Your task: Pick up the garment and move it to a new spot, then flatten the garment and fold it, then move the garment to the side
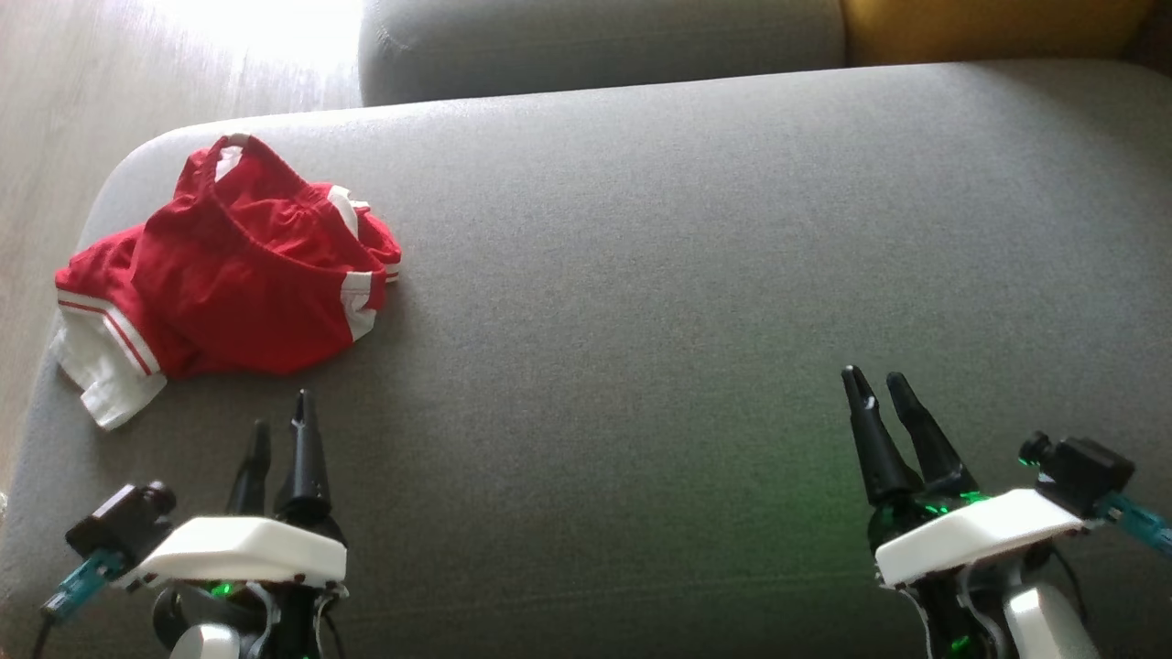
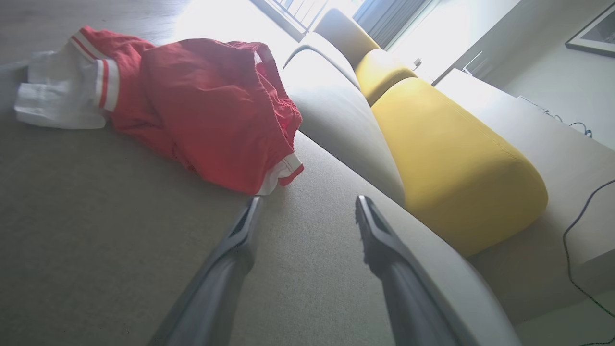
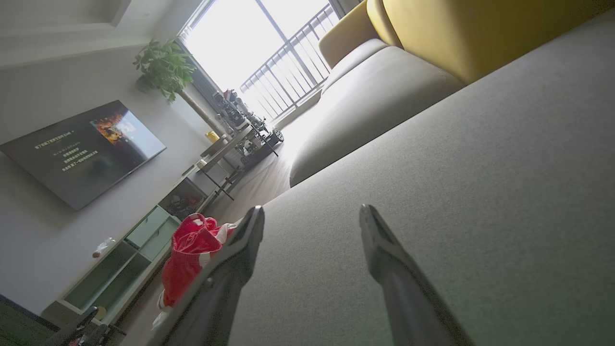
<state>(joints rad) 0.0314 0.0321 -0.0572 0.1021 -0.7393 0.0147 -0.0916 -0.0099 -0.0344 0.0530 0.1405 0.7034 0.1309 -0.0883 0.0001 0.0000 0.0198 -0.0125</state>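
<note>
Pickup not yet begun.
Crumpled red-and-white fabric garment lies on the grey sofa cushion. My left pincer hovers wide near it, likely for the grab; my right pincer is wide, empty, well apart.

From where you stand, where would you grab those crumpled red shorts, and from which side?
Probably the raised waistband ridge across the middle of the red shorts: it stands up from the grey cushion, so it can be pinched without digging under flat cloth. I'd come from above on the near side with the open left gripper, which sits closest.
</note>
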